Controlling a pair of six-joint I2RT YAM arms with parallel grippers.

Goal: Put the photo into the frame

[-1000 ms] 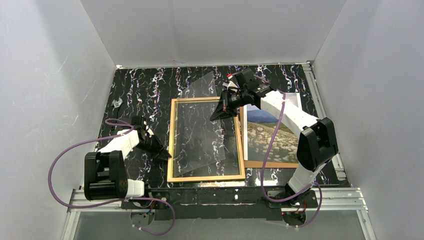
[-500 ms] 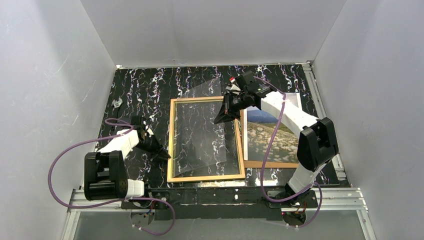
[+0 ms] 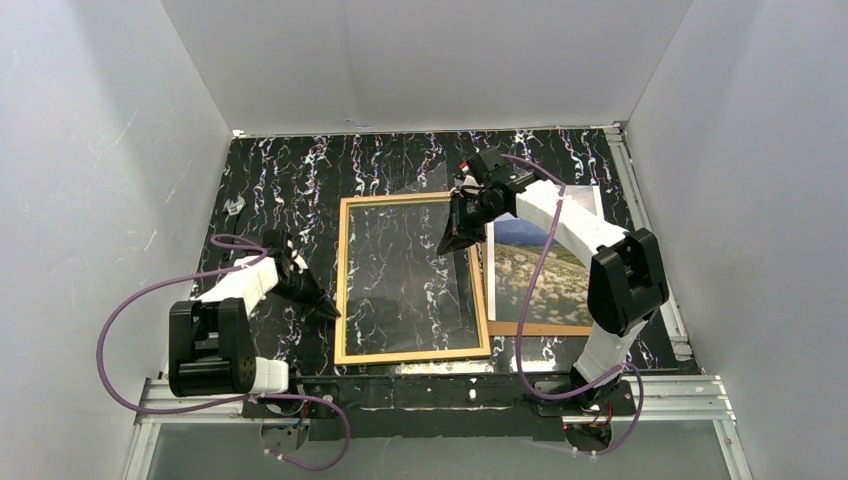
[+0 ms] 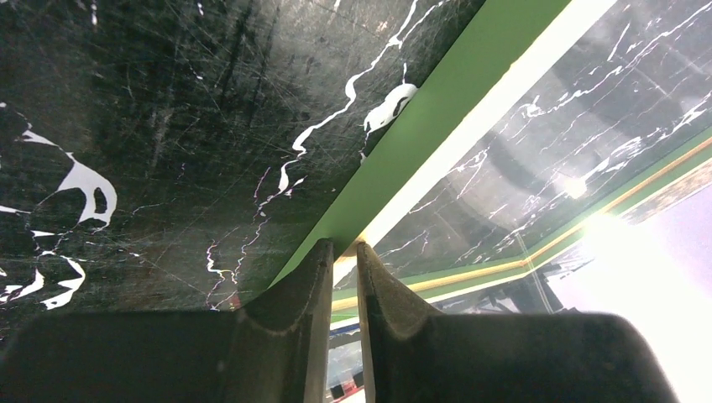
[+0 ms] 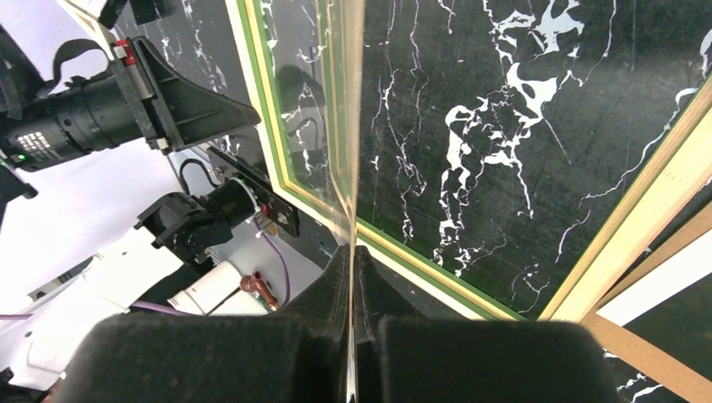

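Note:
The frame (image 3: 342, 280) lies flat at the table's middle, tan side up; its green side shows in the left wrist view (image 4: 437, 109). My right gripper (image 3: 447, 243) is shut on the edge of a clear pane (image 3: 415, 275) and holds it over the frame's opening, near the far right corner. In the right wrist view the pane (image 5: 353, 126) runs edge-on between my shut fingers (image 5: 353, 252). My left gripper (image 3: 330, 312) is closed, empty, beside the frame's left rail (image 4: 342, 245). The photo (image 3: 540, 270) lies picture-up, right of the frame.
A brown backing board (image 3: 545, 328) lies under the photo, against the frame's right rail. A small pale metal piece (image 3: 234, 208) sits far left on the black marbled table. White walls close in on three sides; a metal rail (image 3: 440, 390) runs along the near edge.
My right gripper has moved a little right and down, laying the tilted pane flatter over the frame's opening. The left gripper has not moved.

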